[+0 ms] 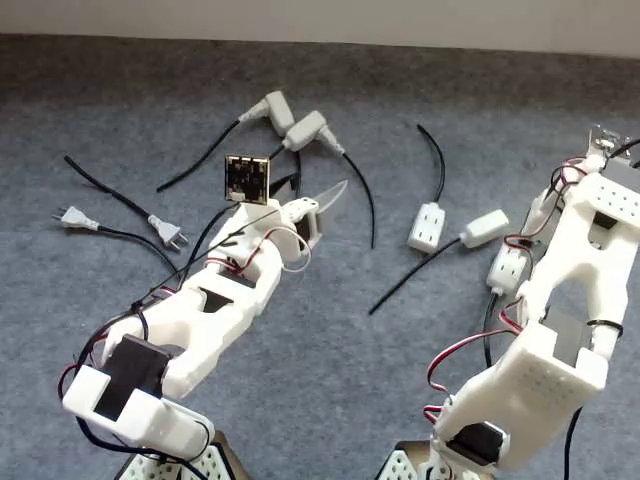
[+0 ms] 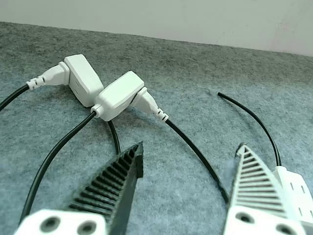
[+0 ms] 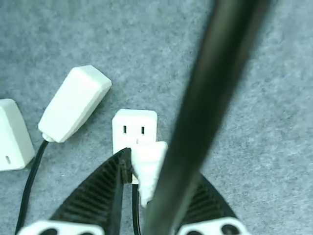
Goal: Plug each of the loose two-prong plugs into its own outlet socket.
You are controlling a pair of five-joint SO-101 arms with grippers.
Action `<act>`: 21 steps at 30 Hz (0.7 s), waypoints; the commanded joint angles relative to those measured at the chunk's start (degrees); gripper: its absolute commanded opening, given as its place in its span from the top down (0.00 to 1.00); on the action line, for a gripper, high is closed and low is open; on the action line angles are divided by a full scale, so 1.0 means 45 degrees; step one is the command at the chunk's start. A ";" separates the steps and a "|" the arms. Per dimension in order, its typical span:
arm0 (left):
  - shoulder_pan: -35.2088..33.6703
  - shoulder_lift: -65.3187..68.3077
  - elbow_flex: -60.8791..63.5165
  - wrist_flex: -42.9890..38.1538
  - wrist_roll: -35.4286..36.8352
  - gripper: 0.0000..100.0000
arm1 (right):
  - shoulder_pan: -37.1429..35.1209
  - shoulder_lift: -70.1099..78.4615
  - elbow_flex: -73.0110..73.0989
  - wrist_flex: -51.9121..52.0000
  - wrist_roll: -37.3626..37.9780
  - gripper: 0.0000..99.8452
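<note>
Two loose two-prong plugs [image 1: 75,217] [image 1: 171,234] on black cords lie at the far left. My left gripper [image 1: 325,204] [image 2: 190,149] hangs open over the carpet, short of two white plug-and-socket bodies [image 2: 80,78] [image 2: 119,95] that lie touching each other. A white outlet socket [image 1: 427,226] [image 2: 295,188] rests to its right. My right gripper [image 1: 512,264] [image 3: 156,164] is shut on a white plug [image 3: 146,166] held against a white outlet socket [image 3: 134,127] whose two slots show. Whether the prongs are seated is hidden.
A white block on a black cord [image 1: 486,227] [image 3: 73,103] lies beside the right gripper's socket. Another white socket [image 3: 12,142] sits further over. A blurred black cable [image 3: 205,98] crosses the right wrist view. Loose cords [image 1: 435,160] trail over the grey carpet.
</note>
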 commanded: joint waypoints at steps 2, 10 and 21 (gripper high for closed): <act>0.0166 -0.0068 -0.0107 -0.0234 0.0059 0.71 | -0.0459 -0.0166 -0.0303 -0.0166 0.0078 0.99; 0.0166 -0.0068 -0.0107 -0.0234 0.0059 0.71 | -0.0361 0.1944 -0.1534 -0.0127 0.0059 0.99; 0.0166 -0.0068 -0.0107 -0.0254 0.0059 0.71 | -0.0186 0.2530 -0.2921 0.0928 0.0059 0.99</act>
